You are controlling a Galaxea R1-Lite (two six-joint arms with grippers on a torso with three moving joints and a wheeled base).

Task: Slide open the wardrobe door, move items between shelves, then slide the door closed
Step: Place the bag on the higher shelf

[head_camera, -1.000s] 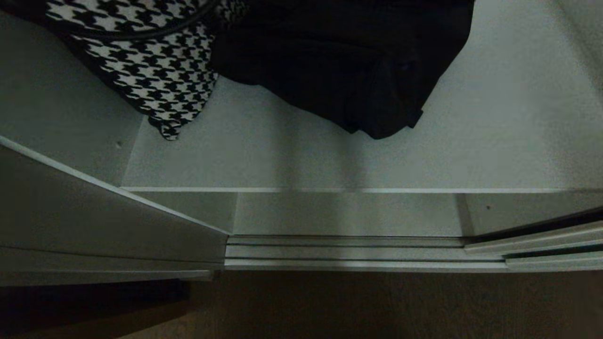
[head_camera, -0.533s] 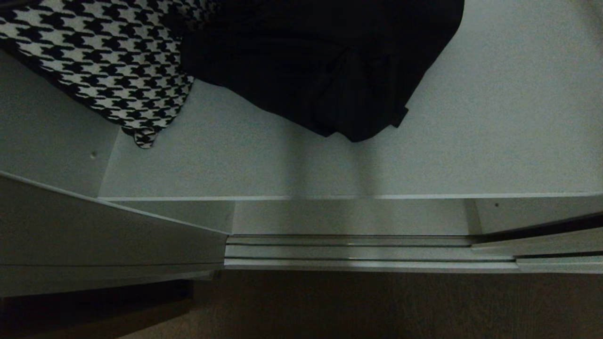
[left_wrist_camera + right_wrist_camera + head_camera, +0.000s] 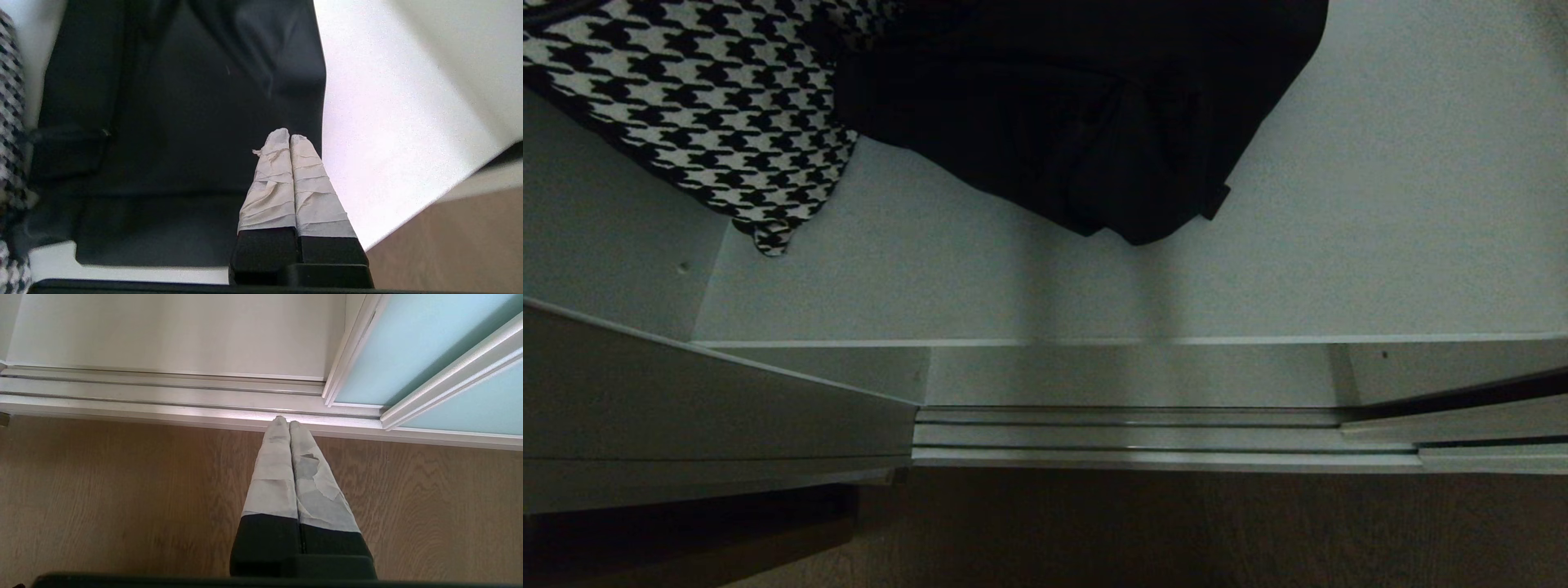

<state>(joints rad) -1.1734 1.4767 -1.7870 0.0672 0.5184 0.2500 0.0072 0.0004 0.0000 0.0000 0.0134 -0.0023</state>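
Your left gripper (image 3: 289, 139) is pinched closed, empty, over the black garment (image 3: 1086, 122) lying on the shelf (image 3: 1339, 245). Right gripper (image 3: 289, 422) closed above the floor (image 3: 122, 490); sliding wardrobe door (image 3: 408, 343) open.

Two garments lie side by side (image 3: 1086, 122) on the shelf (image 3: 1380, 245)

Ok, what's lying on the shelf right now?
A black garment and a houndstooth cloth lie on the shelf, overlapping at the back. Anything beneath them is covered.
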